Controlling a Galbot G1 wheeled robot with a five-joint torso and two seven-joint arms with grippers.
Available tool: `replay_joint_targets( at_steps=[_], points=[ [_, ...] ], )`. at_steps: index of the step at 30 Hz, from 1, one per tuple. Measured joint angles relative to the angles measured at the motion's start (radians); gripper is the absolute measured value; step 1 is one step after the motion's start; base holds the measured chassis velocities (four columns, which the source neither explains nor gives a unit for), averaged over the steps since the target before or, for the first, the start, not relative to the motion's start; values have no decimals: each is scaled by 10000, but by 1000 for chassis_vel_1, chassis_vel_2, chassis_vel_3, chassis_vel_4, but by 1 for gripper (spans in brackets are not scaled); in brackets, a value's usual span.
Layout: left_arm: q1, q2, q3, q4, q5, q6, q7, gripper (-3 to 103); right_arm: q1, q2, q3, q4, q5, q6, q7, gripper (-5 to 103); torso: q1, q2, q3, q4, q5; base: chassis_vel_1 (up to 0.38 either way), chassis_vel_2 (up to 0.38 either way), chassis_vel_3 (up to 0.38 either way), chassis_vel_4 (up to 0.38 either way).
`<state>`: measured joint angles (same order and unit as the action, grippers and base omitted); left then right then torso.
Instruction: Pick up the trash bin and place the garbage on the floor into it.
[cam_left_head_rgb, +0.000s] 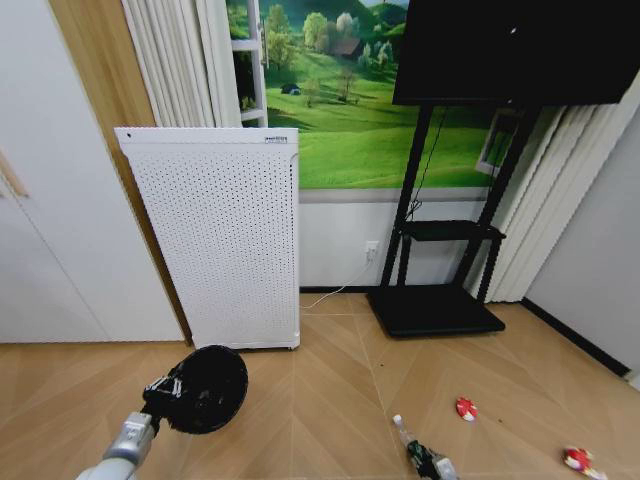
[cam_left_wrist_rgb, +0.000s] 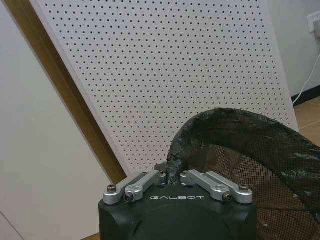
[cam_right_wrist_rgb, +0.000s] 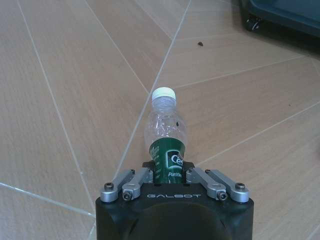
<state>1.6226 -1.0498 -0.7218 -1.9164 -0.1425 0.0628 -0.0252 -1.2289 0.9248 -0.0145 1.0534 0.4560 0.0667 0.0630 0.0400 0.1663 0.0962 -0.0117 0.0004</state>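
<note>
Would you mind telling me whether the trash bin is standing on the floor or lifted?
Lifted and tipped: the left gripper is shut on the trash bin at its rim, its mouth facing the head camera above the floor.

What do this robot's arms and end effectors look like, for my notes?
Each end effector, left and right, has a matte black housing lettered GALBOT in white, with silver metal finger linkages fixed by dark screws. In the head view, the left arm is silver-grey.
</note>
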Motion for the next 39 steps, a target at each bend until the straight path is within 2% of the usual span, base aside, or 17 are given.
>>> replay_joint_targets(
  at_steps=[2,6,10,13,15,16,17,19,20,22,24,31,39],
  points=[
    [-4,-1,0,-2,-2,0,0,7,-24,-13,18,49,18,-2,5,22,0,0,0,0,0,0,0,0,0],
    [-162,-6,47,-43,-80,-6,7,7,-811,-479,818,1902,349,-70,203,21,0,0,0,1,-1,0,0,0,0],
    [-295,18,117,-44,-137,-7,17,7,-1193,-740,1353,2761,344,40,208,21,0,0,0,1,-4,0,0,0,0],
    [-590,42,258,-64,-206,-6,70,7,-1810,-1343,2179,4304,334,470,124,21,0,0,0,-1,-6,0,0,0,0],
    [-646,37,287,-82,-225,0,72,7,-1925,-1474,2327,4654,302,610,49,21,0,0,0,-2,-5,0,0,0,0],
    [-701,19,313,-141,-245,12,74,7,-2107,-1716,2558,5387,279,854,-146,21,0,0,0,-3,-5,0,0,0,0],
    [-701,19,313,-141,-245,12,74,7,-2107,-1716,2558,5387,279,854,-146,21,0,0,0,-3,-5,0,0,0,0],
    [-782,-3,389,-195,-272,46,74,7,-2585,-1951,3006,6810,338,1206,-461,21,0,1,0,7,-5,0,0,0,0],
    [-782,-3,389,-195,-272,46,74,7,-2585,-1951,3006,6810,338,1206,-461,21,0,1,0,7,-5,0,0,0,0],
    [-819,-3,428,-196,-277,52,74,7,-2742,-1956,3156,7187,344,1290,-552,21,0,0,0,6,-4,0,0,0,0],
    [-979,-3,679,-196,-283,81,71,7,-3439,-1873,3569,8589,301,1666,-913,21,0,0,0,-4,-6,0,0,0,0],
    [-1312,-4,1323,-162,-281,93,44,7,-3711,-1758,3254,10119,-331,2166,-1243,21,0,1,0,0,-4,0,0,0,0],
    [-1818,-2,2119,-87,-296,258,0,7,-2810,-1759,2664,9742,-460,2421,-1568,21,0,0,0,2,-5,0,0,0,0]
  ],
)
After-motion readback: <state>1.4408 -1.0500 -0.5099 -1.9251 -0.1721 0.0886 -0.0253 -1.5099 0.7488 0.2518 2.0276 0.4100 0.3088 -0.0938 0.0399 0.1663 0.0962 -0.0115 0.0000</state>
